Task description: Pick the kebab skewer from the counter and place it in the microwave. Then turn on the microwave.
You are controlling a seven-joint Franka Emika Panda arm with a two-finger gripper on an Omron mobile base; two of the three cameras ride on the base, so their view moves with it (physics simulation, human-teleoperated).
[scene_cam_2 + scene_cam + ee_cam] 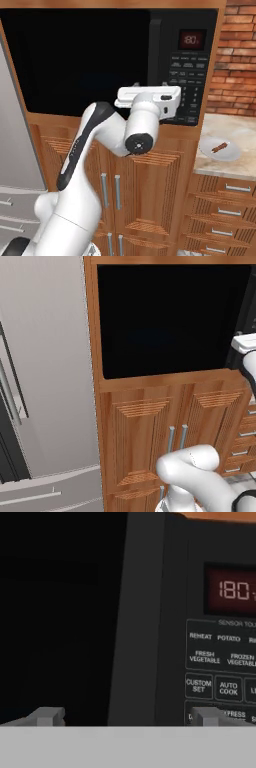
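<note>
The microwave is a black built-in box with its dark glass door shut, also seen in the left base view as the microwave. My gripper is open, its fingertips straddling the vertical black handle with nothing held. A red display glows above the button panel. In the right base view the gripper hovers in front of the handle. The kebab skewer lies on a pale round plate on the counter, far right of the gripper.
A grey fridge stands left of the wooden oven cabinet. Cabinet doors with metal handles sit below the microwave. Drawers lie under the counter. A brick wall rises behind it.
</note>
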